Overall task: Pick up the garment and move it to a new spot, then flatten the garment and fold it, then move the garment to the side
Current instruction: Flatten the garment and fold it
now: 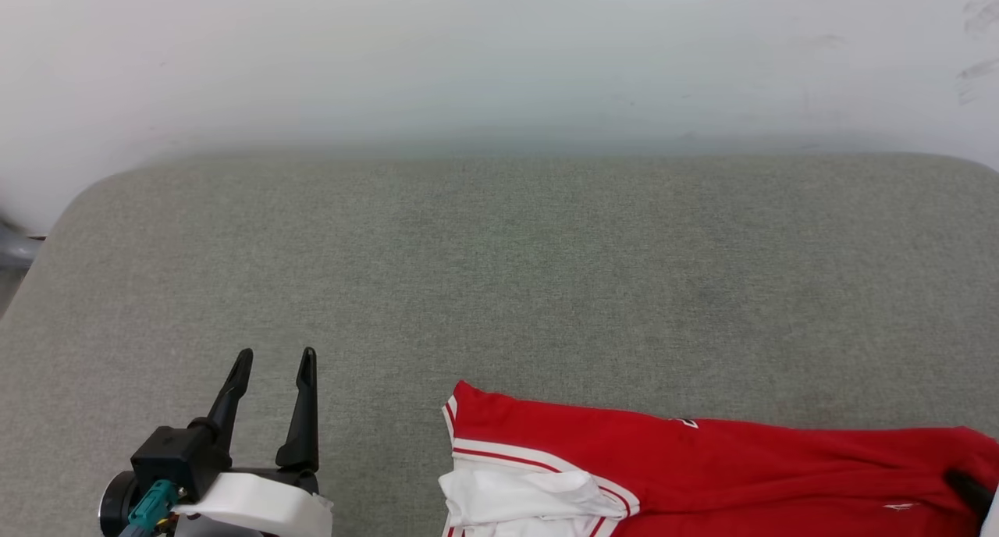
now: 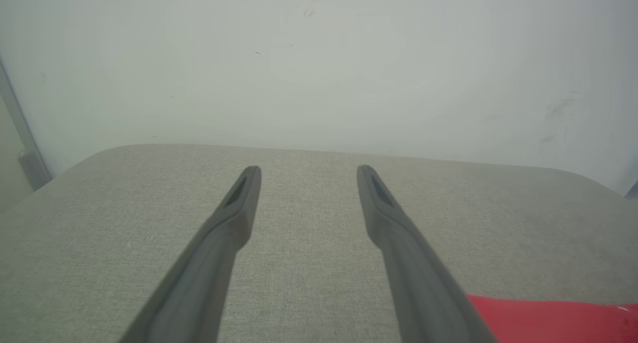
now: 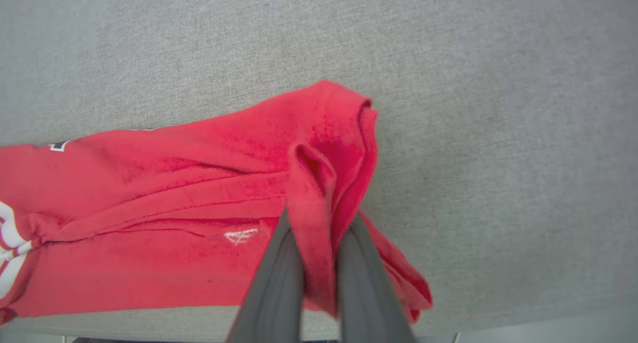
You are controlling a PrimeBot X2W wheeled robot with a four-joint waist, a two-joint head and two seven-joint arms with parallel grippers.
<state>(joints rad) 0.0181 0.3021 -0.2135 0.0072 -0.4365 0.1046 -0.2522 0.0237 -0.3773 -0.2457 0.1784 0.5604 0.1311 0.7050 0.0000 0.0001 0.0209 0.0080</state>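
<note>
Caller: Table point(image 1: 499, 287) first: grey woven cover, rounded far corners, with a pale scuffed wall point(image 1: 499, 53) right behind it. A grey metal fitting point(image 1: 12, 248) pokes in at the far left edge, well apart from the action.

Analyst: And the garment point(image 1: 702, 467) sits down at the near edge, right of centre in the head view, stretched sideways in a long rumpled band. It's bright red, with a white sleeve point(image 1: 515, 498) bunched up at its left end and red-and-white striped trim point(image 1: 507, 453) curving just above that sleeve.

Caller: Creases run along its length, and there's a small white-outlined mark point(image 1: 687, 423) on its far edge. How much of the print it belongs to, I can't tell.

Analyst: Now the right gripper point(image 3: 319, 218). Its fingers are pinched together on a raised fold of red fabric at the garment's right end. The wrist view shows that ridge standing up between them, while the rest of the cloth lies on the table.

Caller: The left gripper point(image 1: 277, 355) is spread wide, holding nothing. It hangs over bare weave to the left of the sleeve, apart from the fabric, fingers pointing towards the wall
</note>
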